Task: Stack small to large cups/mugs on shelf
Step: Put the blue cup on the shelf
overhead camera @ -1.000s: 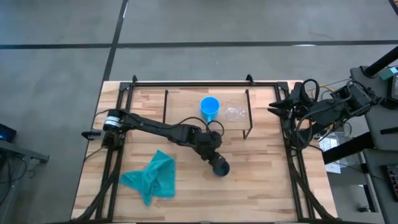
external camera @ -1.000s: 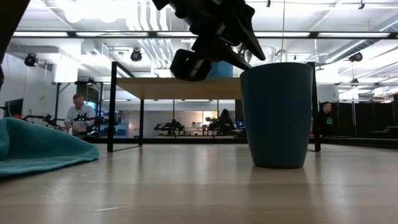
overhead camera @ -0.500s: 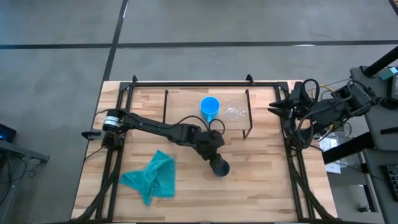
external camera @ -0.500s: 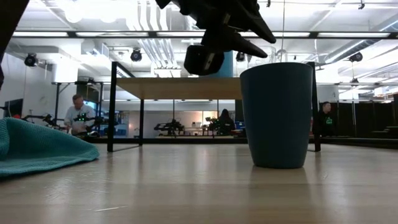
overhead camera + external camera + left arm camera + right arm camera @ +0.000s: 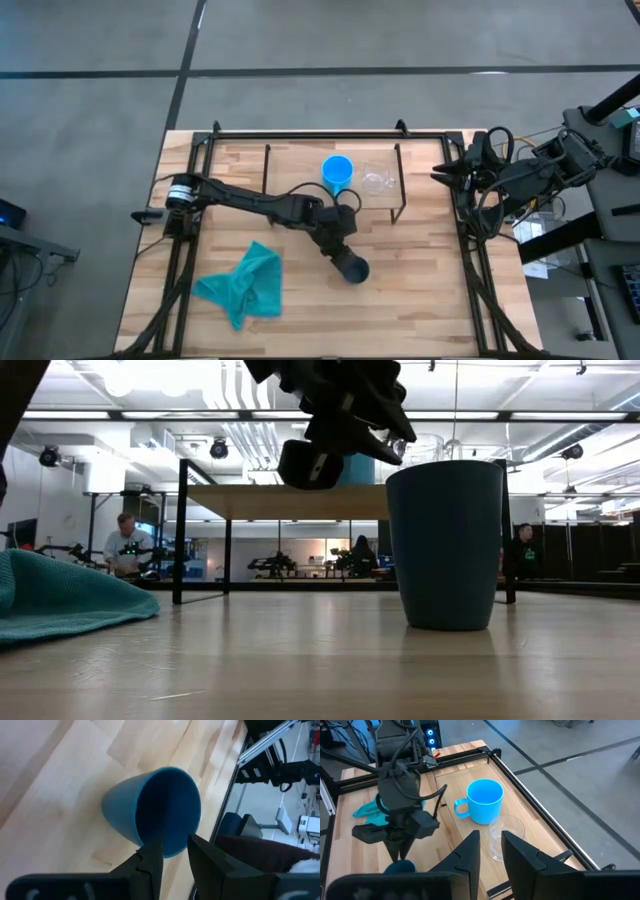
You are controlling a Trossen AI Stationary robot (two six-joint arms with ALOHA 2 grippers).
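Note:
The dark teal-black cup (image 5: 352, 268) (image 5: 445, 545) (image 5: 150, 815) stands upright on its base on the table, in front of the shelf (image 5: 300, 170) (image 5: 270, 500). My left gripper (image 5: 342, 253) (image 5: 405, 445) (image 5: 175, 845) hovers just above its rim, pointing down, its fingers a narrow gap apart and touching nothing. On the shelf's wood top stand the bright blue mug (image 5: 337, 175) (image 5: 484, 800) and, to its right, the clear glass (image 5: 375, 180) (image 5: 504, 837). My right gripper (image 5: 437, 173) (image 5: 491, 840) waits at the table's right edge with a narrow gap.
A crumpled teal cloth (image 5: 245, 285) (image 5: 60, 595) lies near the table's front left. The shelf's thin black legs (image 5: 400, 185) stand just behind the cup. Bare wood lies right of the cup. People sit in the room beyond the table.
My left gripper has drifted a little toward the table's right above the dark cup, then back toward the left. The cup has stayed where it was.

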